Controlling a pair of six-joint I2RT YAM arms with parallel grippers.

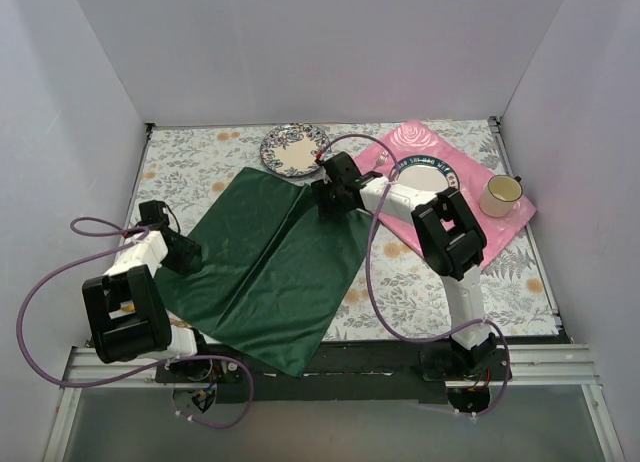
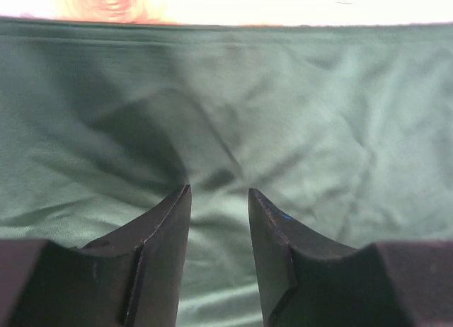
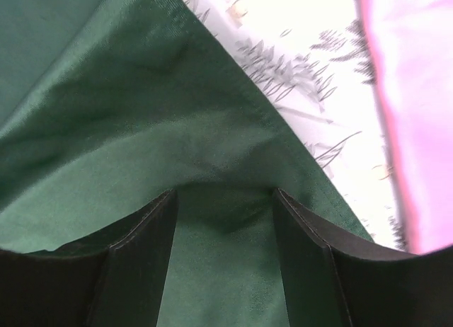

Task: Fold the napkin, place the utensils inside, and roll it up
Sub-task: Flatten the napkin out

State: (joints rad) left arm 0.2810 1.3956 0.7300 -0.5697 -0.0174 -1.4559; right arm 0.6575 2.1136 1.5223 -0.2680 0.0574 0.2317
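Note:
The dark green napkin (image 1: 268,267) lies spread on the table, with a crease running down its middle. My left gripper (image 1: 186,254) is at its left edge. In the left wrist view the gripper (image 2: 219,192) is open, with wrinkled napkin (image 2: 283,115) below the tips. My right gripper (image 1: 330,202) is at the napkin's far right corner. In the right wrist view it (image 3: 225,194) is open wide, low over the napkin (image 3: 141,107) near its hemmed edge. I cannot make out any gold utensils.
A pink rose-patterned placemat (image 1: 505,232) lies at the right and bears a plate (image 1: 425,177) and a cream cup (image 1: 500,195). It also shows in the right wrist view (image 3: 417,115). A patterned plate (image 1: 293,149) sits at the back centre. Grey walls close three sides.

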